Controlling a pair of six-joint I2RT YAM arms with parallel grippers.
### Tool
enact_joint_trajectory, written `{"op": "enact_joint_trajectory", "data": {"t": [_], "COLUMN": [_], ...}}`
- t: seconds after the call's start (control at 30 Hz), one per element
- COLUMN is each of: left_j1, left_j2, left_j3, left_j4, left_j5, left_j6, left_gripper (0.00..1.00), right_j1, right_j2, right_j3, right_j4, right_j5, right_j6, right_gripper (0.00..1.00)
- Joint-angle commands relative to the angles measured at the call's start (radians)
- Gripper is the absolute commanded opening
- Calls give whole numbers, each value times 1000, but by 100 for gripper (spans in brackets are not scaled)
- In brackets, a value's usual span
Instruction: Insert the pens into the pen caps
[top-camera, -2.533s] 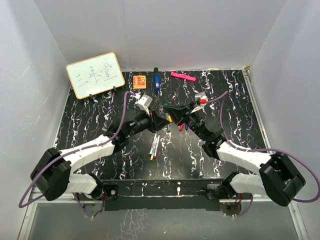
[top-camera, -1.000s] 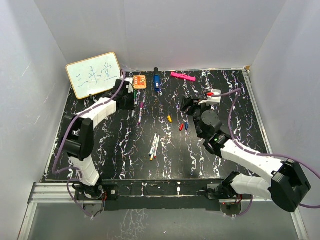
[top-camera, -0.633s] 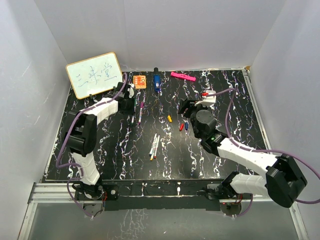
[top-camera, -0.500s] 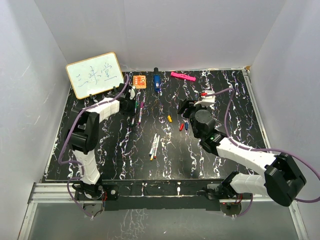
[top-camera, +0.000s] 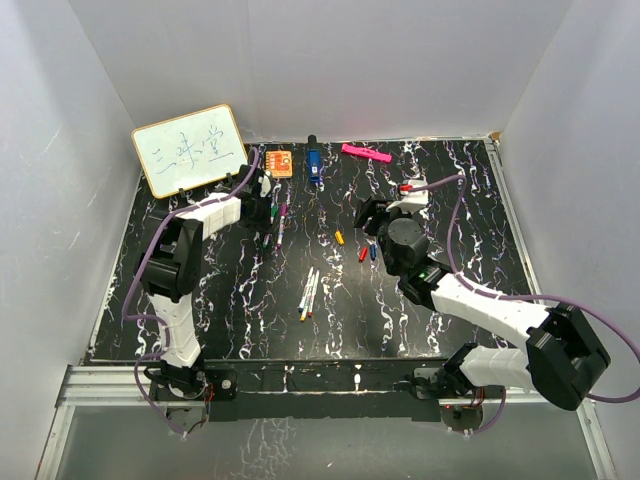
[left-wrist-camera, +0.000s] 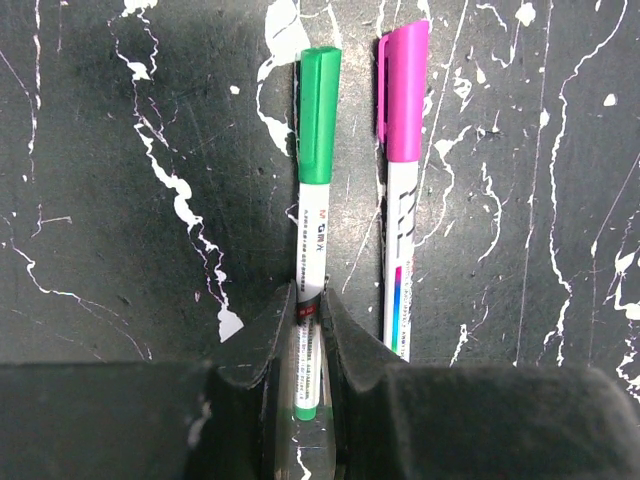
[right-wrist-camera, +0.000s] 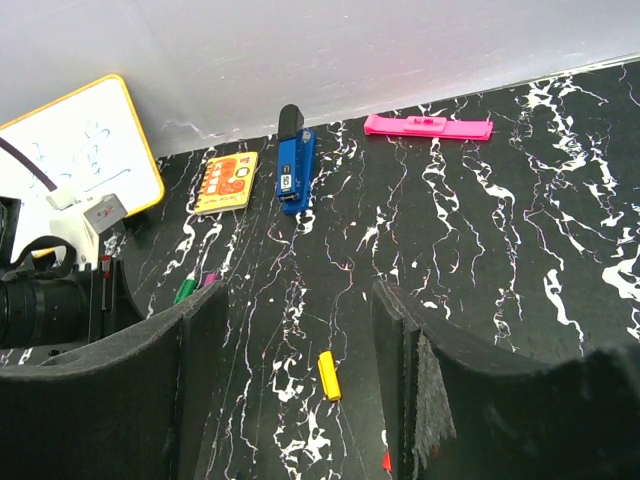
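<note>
My left gripper (left-wrist-camera: 309, 295) is shut on the white barrel of a pen with a green cap (left-wrist-camera: 320, 60), low over the table at the back left (top-camera: 265, 222). Beside it lies a pen with a purple cap (left-wrist-camera: 403, 90). Three uncapped pens (top-camera: 310, 292) lie together mid-table. My right gripper (right-wrist-camera: 300, 380) stands open and holds nothing, above a yellow pen cap (right-wrist-camera: 328, 375) that lies between its fingers in the right wrist view. A red pen cap (top-camera: 363, 254) and a blue pen cap (top-camera: 373, 252) lie close to the right gripper (top-camera: 370, 220).
A whiteboard (top-camera: 190, 150) leans at the back left corner. An orange square (top-camera: 279, 162), a chunky blue object (top-camera: 314, 163) and a pink bar (top-camera: 365, 153) lie along the back wall. White walls enclose the table on three sides.
The grippers were together mid-table; the left arm has since swung to the back left with the green-capped pen and come down close to the table. The right gripper has eased back a little.
</note>
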Motion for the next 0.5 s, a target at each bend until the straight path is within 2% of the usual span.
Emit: {"op": "enact_joint_trajectory", "data": {"t": [0.0, 0.23, 0.47], "left_j1": [10, 13, 15], "left_j2": [32, 21, -41], "left_j3": [30, 37, 44], "left_j4": [-1, 4, 6], "left_j5": [6, 12, -8], "left_j6": [-22, -34, -35], "left_gripper": [5, 21, 28], "right_j1": [-6, -6, -6], "right_j2": [9, 18, 9], "right_j3": [51, 53, 49], "right_j4": [21, 12, 34], "right_j5": [-5, -13, -8], "right_j6": [-9, -5, -14], "right_gripper": [56, 58, 69]}}
